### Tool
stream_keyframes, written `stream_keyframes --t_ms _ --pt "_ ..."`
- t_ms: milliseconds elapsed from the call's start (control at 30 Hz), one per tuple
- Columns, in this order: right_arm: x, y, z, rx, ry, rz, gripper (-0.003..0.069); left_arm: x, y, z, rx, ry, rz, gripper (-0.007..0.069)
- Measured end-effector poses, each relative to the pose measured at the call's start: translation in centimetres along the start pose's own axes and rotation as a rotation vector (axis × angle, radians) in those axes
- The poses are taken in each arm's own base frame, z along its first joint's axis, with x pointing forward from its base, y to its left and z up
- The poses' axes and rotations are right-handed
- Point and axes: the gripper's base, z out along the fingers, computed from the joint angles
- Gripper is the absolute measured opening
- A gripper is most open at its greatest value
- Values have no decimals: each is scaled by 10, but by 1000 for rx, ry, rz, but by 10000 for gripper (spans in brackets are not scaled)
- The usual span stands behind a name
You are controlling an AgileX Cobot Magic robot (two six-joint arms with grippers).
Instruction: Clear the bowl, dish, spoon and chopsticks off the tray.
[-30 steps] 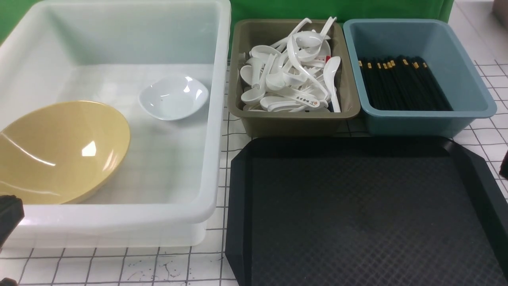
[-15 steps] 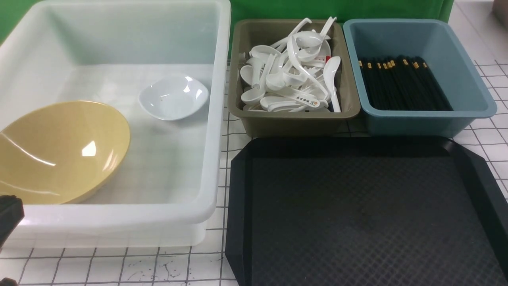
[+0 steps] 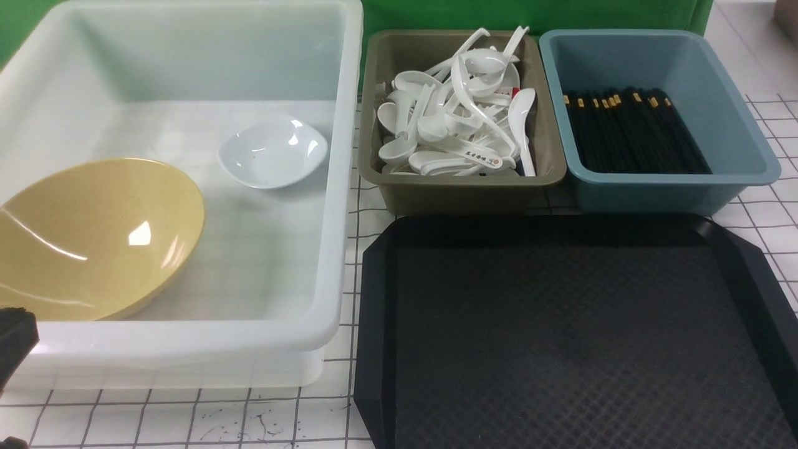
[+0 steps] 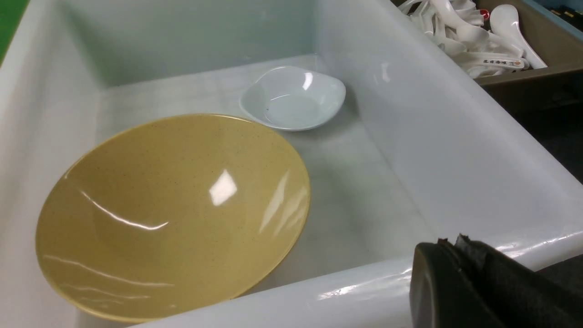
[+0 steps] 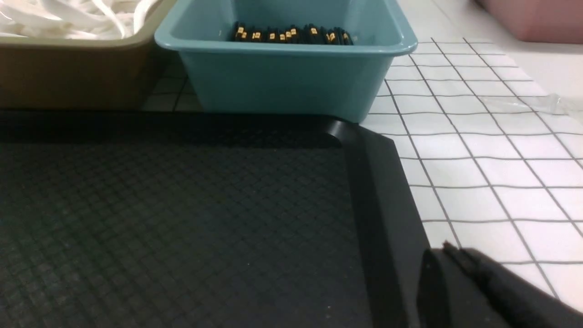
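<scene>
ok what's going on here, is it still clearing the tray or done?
Looks done. The flat black diamond-textured tray has nothing on it. The big mustard-yellow bowl and small white dish sit in the translucent white tub; the white soup spoons fill the olive bin, the black chopsticks the blue bin. Neither arm handles anything: the left tool sits by the tub's near rim, the right tool at the tray's edge, both shut.
</scene>
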Motion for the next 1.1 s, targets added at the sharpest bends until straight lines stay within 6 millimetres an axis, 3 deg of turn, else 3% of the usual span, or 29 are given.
stream_keyframes --t_ms 700,900,1100 --pt "0 0 0 1 0 0 43 1 0 1 1 1 -1 -6" --pt "0 0 0 1 0 0 46 16 -2 11 16 29 -23 -6" --pt "0 0 0 1 0 0 50 52 3 26 -94 -269 -107 -6"
